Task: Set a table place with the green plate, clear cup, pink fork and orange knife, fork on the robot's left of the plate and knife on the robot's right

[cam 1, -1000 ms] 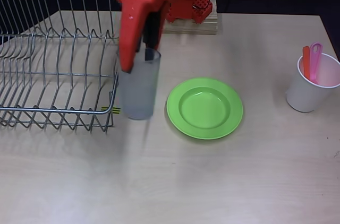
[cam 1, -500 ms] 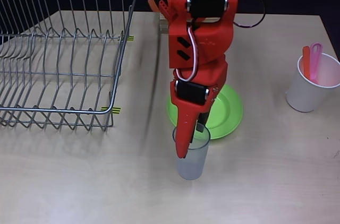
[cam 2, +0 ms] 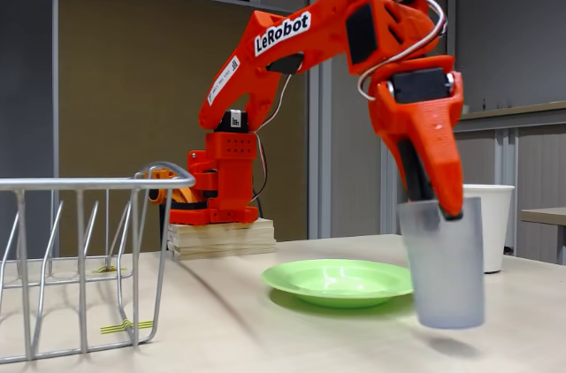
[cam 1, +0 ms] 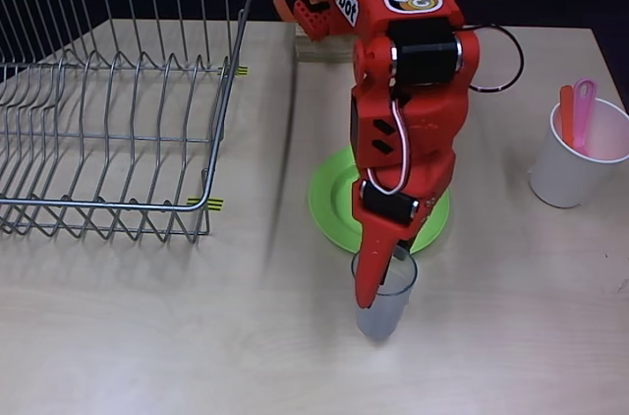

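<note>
Your orange-red arm reaches out over the table from its base on a stack of wooden blocks [cam 2: 221, 237], and its gripper [cam 1: 385, 272] points down at the near side of the table. The jaws are closed on the rim of the clear cup [cam 1: 383, 299]: one finger runs down the outside of the cup wall and the other runs down the opposite outer side, with the cup held between them. In the fixed view the gripper [cam 2: 431, 199] carries the clear cup [cam 2: 447, 262] upright and lifted just off the table surface [cam 2: 265, 329], with a shadow on the wood beneath it.

The green plate [cam 1: 334, 201] lies flat on the table just behind the jaws, toward the arm's base, partly covered by the arm in the overhead view. In the fixed view the green plate [cam 2: 336, 280] sits to the left of the held cup and slightly behind it, not touching it.

Well away from the jaws, toward the right edge of the overhead view, a white cup [cam 1: 575, 164] stands upright. The pink fork [cam 1: 584, 112] and the orange knife [cam 1: 567, 115] stand in it side by side, handles up.

On the opposite side of the jaws, at the left of the overhead view, sits a wire dish rack [cam 1: 108, 105].
</note>
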Action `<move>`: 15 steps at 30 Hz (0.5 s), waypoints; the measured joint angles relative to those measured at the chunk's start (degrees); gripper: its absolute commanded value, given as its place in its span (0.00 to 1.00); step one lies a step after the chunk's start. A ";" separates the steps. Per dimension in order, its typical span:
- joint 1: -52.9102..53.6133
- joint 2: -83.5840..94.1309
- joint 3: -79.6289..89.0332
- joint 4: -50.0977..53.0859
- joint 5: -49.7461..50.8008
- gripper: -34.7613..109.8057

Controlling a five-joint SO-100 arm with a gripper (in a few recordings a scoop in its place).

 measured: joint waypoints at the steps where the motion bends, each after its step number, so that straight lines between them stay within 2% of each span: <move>1: 0.09 0.00 0.00 0.35 -0.18 0.47; 15: 0.18 -0.88 1.14 2.64 2.99 0.49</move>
